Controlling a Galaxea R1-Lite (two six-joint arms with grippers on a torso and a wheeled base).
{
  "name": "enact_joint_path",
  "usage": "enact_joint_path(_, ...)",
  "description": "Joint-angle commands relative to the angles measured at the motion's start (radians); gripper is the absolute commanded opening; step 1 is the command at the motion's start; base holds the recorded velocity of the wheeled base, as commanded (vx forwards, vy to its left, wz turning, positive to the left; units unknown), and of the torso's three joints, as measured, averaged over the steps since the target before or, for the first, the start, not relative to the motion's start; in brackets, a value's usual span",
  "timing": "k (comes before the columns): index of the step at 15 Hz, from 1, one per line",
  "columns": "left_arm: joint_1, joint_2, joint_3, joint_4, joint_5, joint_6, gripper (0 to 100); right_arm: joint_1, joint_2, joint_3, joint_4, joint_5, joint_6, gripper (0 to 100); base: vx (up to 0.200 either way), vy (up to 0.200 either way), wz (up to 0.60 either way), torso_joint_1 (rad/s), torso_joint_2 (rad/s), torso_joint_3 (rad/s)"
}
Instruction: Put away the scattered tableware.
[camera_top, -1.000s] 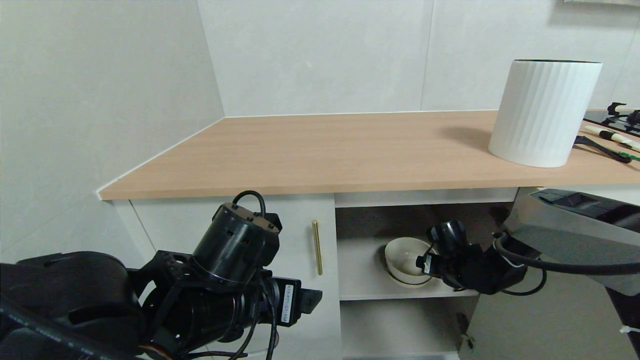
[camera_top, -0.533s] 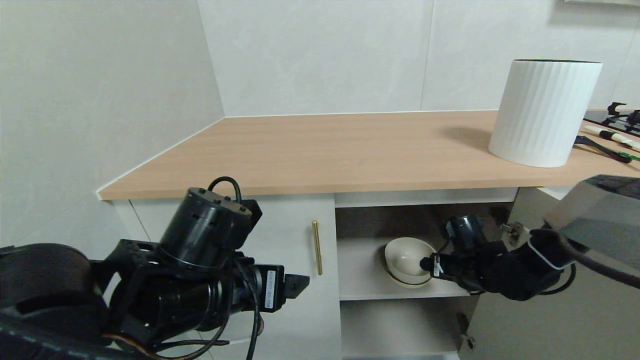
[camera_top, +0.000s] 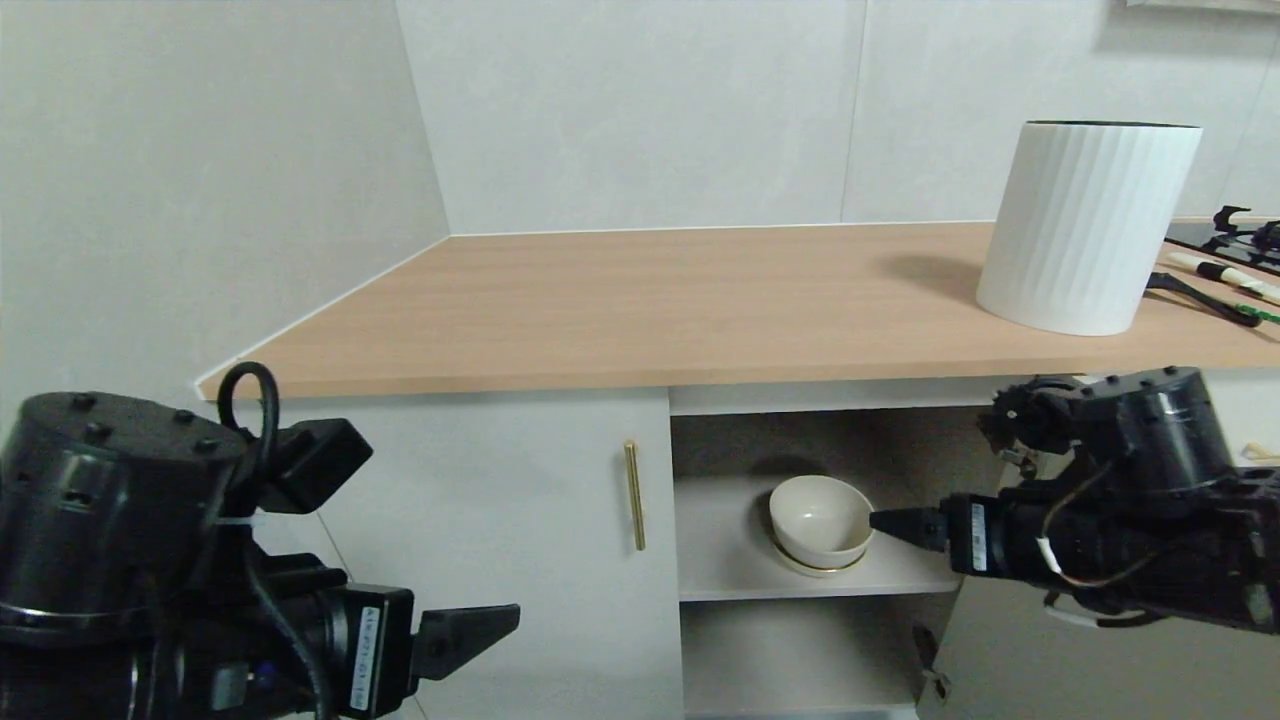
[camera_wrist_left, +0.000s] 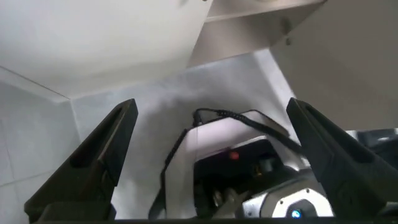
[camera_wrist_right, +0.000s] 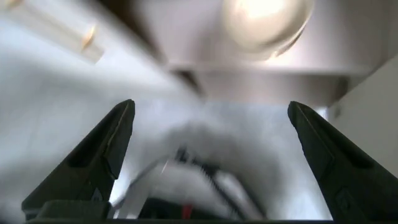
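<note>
A cream bowl (camera_top: 820, 518) rests on a small plate on the upper shelf (camera_top: 720, 560) of the open cabinet; the bowl (camera_wrist_right: 267, 22) also appears in the right wrist view. My right gripper (camera_top: 888, 521) hangs just outside the cabinet, its tip well short of the bowl, not touching. Its fingers (camera_wrist_right: 99, 155) are spread open with nothing between them. My left gripper (camera_top: 480, 626) is low at the left, in front of the closed cabinet door, and its fingers (camera_wrist_left: 93, 162) stand wide open and empty.
A tall white ribbed container (camera_top: 1090, 225) stands on the wooden countertop (camera_top: 620, 300) at the right, with a few utensils (camera_top: 1220, 285) beyond it. The closed left door has a gold handle (camera_top: 632, 495). The opened right door (camera_top: 1040, 650) stands below my right arm.
My right gripper has drawn back to the right, away from the bowl, which stays on the shelf. My left arm has risen a little and moved to the left.
</note>
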Motion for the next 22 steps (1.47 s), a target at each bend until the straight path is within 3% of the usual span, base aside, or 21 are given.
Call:
enact_joint_path(1, 0.024, -0.074, 0.014, -0.001, -0.016, -0.002, 100, 0.034, -0.179, 0.057, 0.062, 0.028, 0.003, 100, 0.0, 0.0, 0.0, 0.0, 0.0, 0.0)
enact_joint_path(2, 0.033, -0.088, 0.006, -0.01, -0.059, 0.001, 100, 0.054, -0.251, 0.048, 0.208, 0.02, 0.004, 100, 0.0, 0.0, 0.0, 0.0, 0.0, 0.0)
enact_joint_path(3, 0.033, -0.078, 0.006, -0.029, -0.061, 0.001, 100, 0.063, -0.275, 0.054, 0.227, 0.048, 0.001, 100, 0.0, 0.0, 0.0, 0.0, 0.0, 0.0)
enact_joint_path(5, 0.034, -0.054, 0.009, -0.039, -0.059, -0.002, 100, 0.108, -0.278, 0.061, 0.224, 0.043, 0.001, 100, 0.0, 0.0, 0.0, 0.0, 0.0, 0.0)
enact_joint_path(11, 0.034, -0.017, 0.009, -0.039, -0.059, -0.02, 100, 0.113, -0.288, 0.077, 0.255, 0.037, -0.022, 100, 0.0, 0.0, 0.0, 0.0, 0.0, 0.0)
enact_joint_path(22, 0.034, -0.009, 0.009, -0.038, -0.056, -0.018, 100, 0.113, -0.288, 0.089, 0.255, 0.023, -0.051, 100, -0.2, 0.0, 0.0, 0.003, 0.0, -0.002)
